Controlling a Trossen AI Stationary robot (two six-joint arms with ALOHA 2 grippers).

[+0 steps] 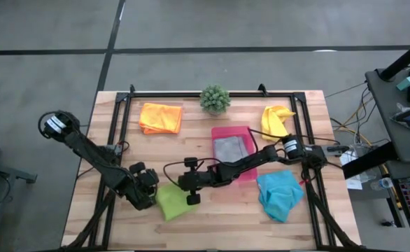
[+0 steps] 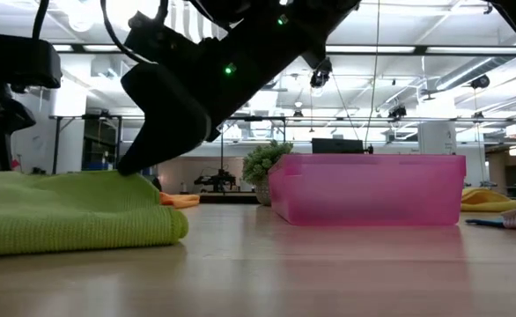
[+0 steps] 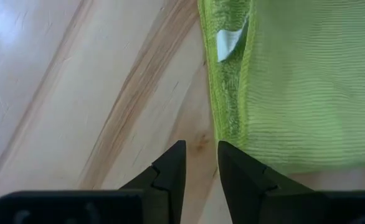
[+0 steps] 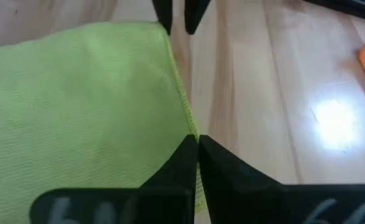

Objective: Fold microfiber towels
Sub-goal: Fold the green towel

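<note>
The lime green towel (image 1: pixel 170 203) lies partly on the table near its front edge, between my two grippers; its far edge is doubled and carries a white label (image 3: pixel 229 42). My right gripper (image 4: pixel 197 142) is shut at that far edge, toward the towel's right end. My left gripper (image 3: pixel 201 152) stands open by a narrow gap over bare wood just off the towel's far left corner (image 4: pixel 162 26); whether it touches the cloth I cannot tell. A grey towel (image 1: pixel 231 148) lies in the pink tray (image 1: pixel 227 131). The orange (image 1: pixel 161 117), yellow (image 1: pixel 276 120) and turquoise (image 1: pixel 280 194) towels lie apart. My right gripper pinches the lime green towel's far edge (image 4: pixel 190 127) between its two fingers, near the towel's right end. The fingers slant down from the table's right (image 2: pixel 139 165). One layer or several, I cannot tell. The towel lies partly on the table, its far edge held up off it.
A small potted plant (image 1: pixel 215 98) stands at the table's far edge. The pink tray's wall (image 2: pixel 368 189) rises to the right of the green towel. A black frame rail (image 1: pixel 212 93) runs around the table top. Bare wood lies in front of the tray.
</note>
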